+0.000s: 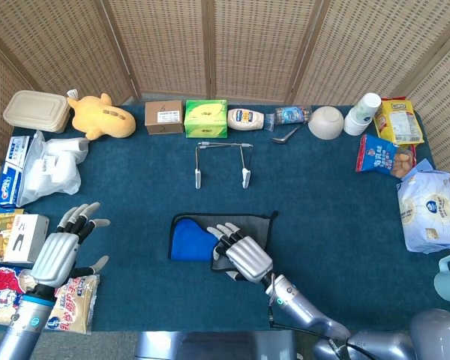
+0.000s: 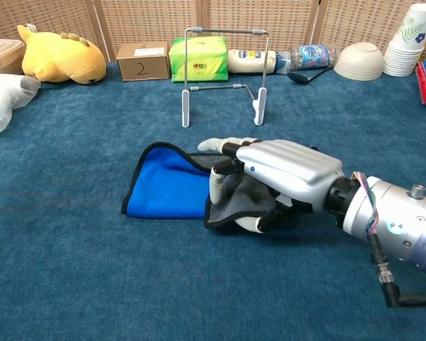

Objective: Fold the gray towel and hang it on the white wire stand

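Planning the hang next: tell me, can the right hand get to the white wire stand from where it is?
Probably yes: the right hand holds the towel just before the white wire stand, with only bare carpet between.

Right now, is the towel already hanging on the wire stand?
No, the towel lies flat on the table, gripped by the right hand, with the stand bare behind it.

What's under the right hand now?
The gray towel: the right hand grips its gray flap, folded over the blue side on the table. Whatever lies beneath the palm and that flap is hidden.
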You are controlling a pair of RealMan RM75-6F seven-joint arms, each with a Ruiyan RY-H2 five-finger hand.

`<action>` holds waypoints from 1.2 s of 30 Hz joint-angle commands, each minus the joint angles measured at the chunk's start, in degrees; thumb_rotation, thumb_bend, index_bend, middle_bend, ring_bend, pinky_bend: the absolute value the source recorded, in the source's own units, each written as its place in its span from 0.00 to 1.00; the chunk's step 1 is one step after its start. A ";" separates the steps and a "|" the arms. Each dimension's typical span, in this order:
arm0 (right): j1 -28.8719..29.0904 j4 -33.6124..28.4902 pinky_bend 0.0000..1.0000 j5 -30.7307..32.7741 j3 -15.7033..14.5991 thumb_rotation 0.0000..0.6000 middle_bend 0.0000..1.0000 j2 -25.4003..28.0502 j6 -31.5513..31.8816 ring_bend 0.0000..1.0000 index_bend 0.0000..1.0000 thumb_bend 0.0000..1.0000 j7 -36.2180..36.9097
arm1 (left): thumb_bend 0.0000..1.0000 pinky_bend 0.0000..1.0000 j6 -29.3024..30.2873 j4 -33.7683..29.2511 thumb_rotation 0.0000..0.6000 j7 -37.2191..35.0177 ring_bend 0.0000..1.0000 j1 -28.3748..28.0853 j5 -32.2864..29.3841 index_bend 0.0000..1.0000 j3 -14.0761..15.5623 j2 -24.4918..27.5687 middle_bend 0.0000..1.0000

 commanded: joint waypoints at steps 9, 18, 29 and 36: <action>-1.04 -0.69 0.00 0.89 0.46 1.00 0.10 0.74 1.53 0.00 0.60 0.41 3.01 | 0.34 0.00 0.19 -0.03 1.00 -0.07 0.00 0.14 -0.12 0.26 -0.07 -0.16 0.07; -2.61 -2.90 0.00 2.74 1.12 1.00 0.11 3.45 2.64 0.00 0.62 0.41 7.32 | 0.34 0.00 0.64 0.01 1.00 0.11 0.00 0.29 -0.08 0.26 -0.25 -0.37 0.07; -3.46 -5.45 0.00 6.35 2.88 1.00 0.11 7.36 1.57 0.00 0.61 0.41 12.20 | 0.34 0.00 0.95 -0.04 1.00 0.27 0.00 0.41 0.06 0.24 -0.35 -0.54 0.06; -3.01 -5.29 0.00 9.41 4.33 1.00 0.11 8.82 -1.18 0.00 0.61 0.41 15.92 | 0.34 0.00 0.90 -0.27 1.00 0.56 0.00 0.41 0.11 0.24 -0.30 -0.69 0.06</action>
